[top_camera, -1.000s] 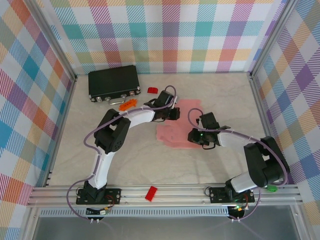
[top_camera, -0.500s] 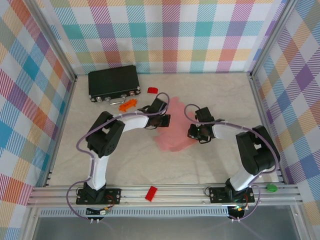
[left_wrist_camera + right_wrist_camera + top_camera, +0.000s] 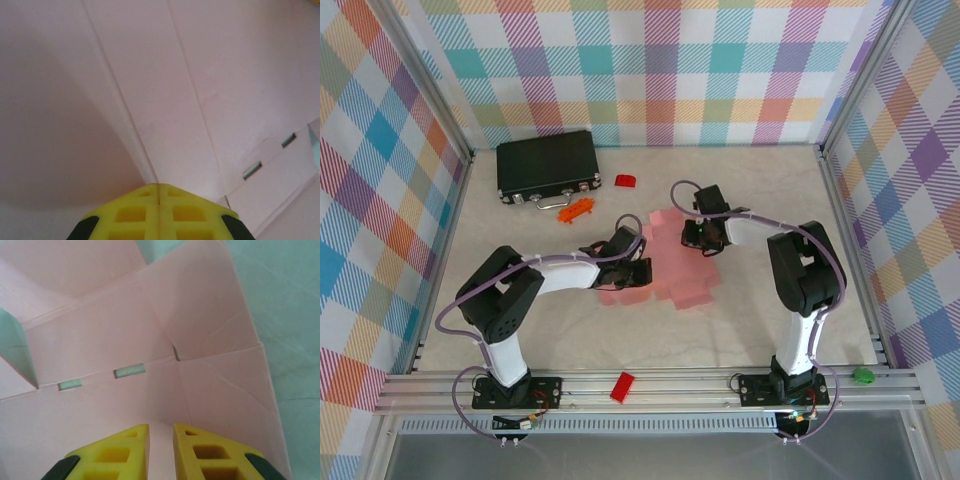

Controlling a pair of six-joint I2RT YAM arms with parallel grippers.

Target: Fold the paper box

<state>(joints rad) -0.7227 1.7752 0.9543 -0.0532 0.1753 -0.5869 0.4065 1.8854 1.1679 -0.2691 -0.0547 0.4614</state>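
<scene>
Roughly in the middle of the overhead view, the paper box [image 3: 670, 268] lies as a flat pink cut-out sheet on the pale table [image 3: 770, 180], its stepped edges showing towards the lower right of the sheet. The left gripper [image 3: 638, 272] sits on the sheet's left side, and the right gripper [image 3: 692, 240] sits at its upper right edge, so the 2 arms meet over the card from opposite sides.

In the left wrist view, the left gripper [image 3: 159, 186] has its 2 yellow fingers pressed together with only a thin seam between them. The tips rest at the bottom centre of the frame, right where a long crease in the paper box [image 3: 150, 90] runs up and left. I cannot tell whether any card is nipped between them.

In the right wrist view, the right gripper [image 3: 161, 426] has its fingers a narrow gap apart, with pink card visible in that gap. Whether it actually clamps the paper box [image 3: 200, 325] I cannot tell. 2 small slots [image 3: 130, 371] sit left of centre.

A black case [image 3: 547, 163] lies at the upper left of the table, with a small red piece [image 3: 625, 181] and an orange piece [image 3: 577, 208] near it.
</scene>
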